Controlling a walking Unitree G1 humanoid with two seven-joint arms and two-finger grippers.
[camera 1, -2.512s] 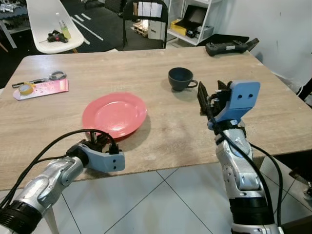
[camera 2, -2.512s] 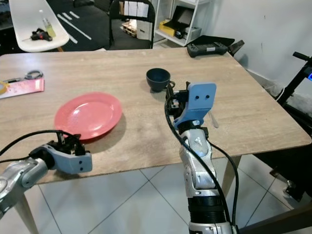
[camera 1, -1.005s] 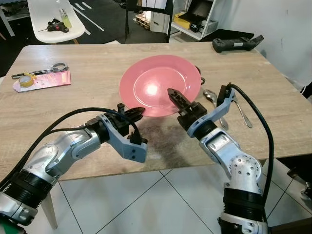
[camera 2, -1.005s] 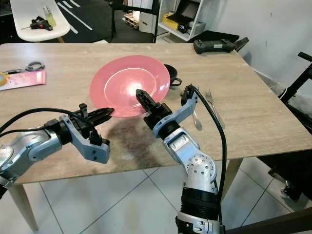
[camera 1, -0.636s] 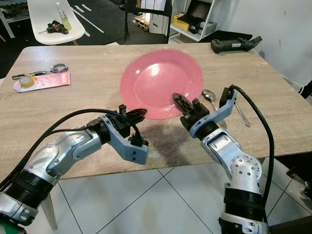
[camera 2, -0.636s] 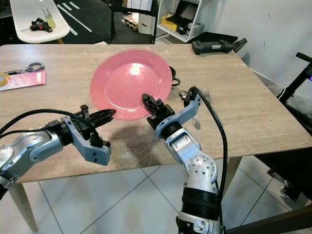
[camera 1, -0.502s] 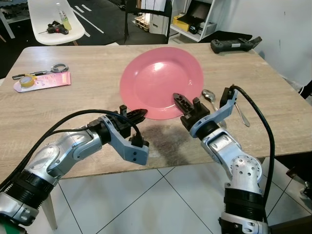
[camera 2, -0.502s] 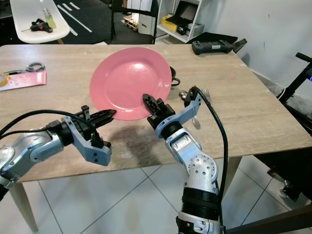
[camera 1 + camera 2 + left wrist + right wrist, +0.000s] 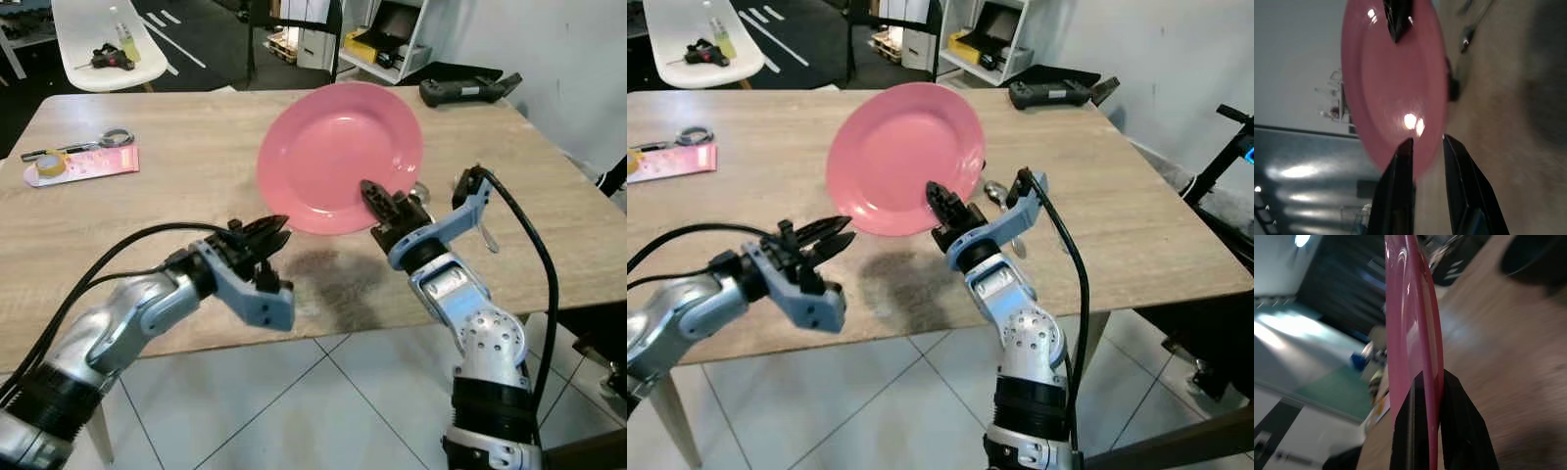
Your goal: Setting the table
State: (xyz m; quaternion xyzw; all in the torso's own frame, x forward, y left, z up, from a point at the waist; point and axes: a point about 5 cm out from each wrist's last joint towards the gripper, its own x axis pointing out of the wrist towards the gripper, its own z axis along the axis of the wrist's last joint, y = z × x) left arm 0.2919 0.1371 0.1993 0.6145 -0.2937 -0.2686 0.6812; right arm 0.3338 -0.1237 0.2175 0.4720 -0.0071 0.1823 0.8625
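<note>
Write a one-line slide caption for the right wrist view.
Right gripper pinches the pink plate by its rim, holding it tilted above the wooden table.

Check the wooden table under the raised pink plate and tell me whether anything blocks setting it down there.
The dark cup behind the plate does. The right tool pinches the round pink plate by its lower rim, tilted above the wooden table. The tabletop in front of it shows bare wood and the plate's shadow. The metal spoon lies to its right; the left tool hovers apart.
</note>
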